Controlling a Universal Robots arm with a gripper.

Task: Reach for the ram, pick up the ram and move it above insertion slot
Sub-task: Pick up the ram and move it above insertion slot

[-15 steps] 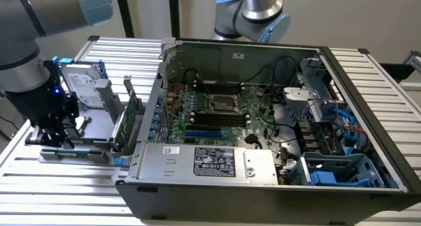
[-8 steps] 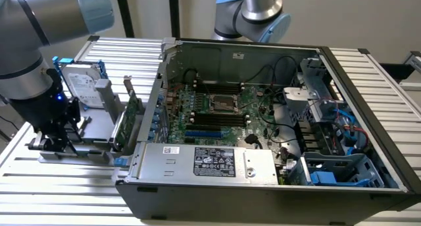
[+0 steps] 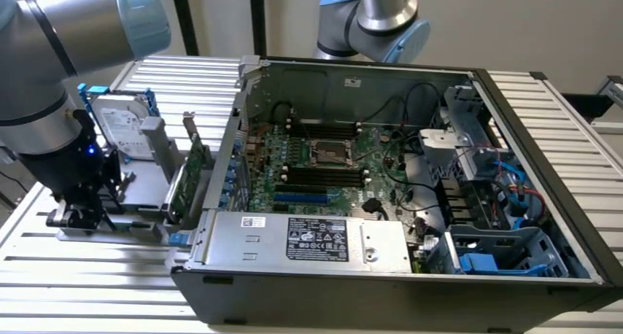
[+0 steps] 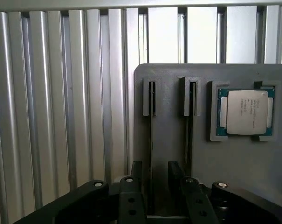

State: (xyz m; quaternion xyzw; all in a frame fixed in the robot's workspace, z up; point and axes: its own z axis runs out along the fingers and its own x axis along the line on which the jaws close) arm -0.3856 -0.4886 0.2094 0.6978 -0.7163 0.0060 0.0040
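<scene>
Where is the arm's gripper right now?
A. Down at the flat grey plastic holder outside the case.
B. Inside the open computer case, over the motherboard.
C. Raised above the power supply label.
A: the gripper sits low at the flat grey plastic holder, on the exterior view's left of the open black computer case, jaws astride one slot.

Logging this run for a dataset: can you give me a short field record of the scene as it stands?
gripper: low over holder, jaws open
ram: edge-on, seated in holder slot, between the jaws
holder: grey, on slatted table, beside PC case
CPU: in holder pocket
PC case: open, board exposed
</scene>
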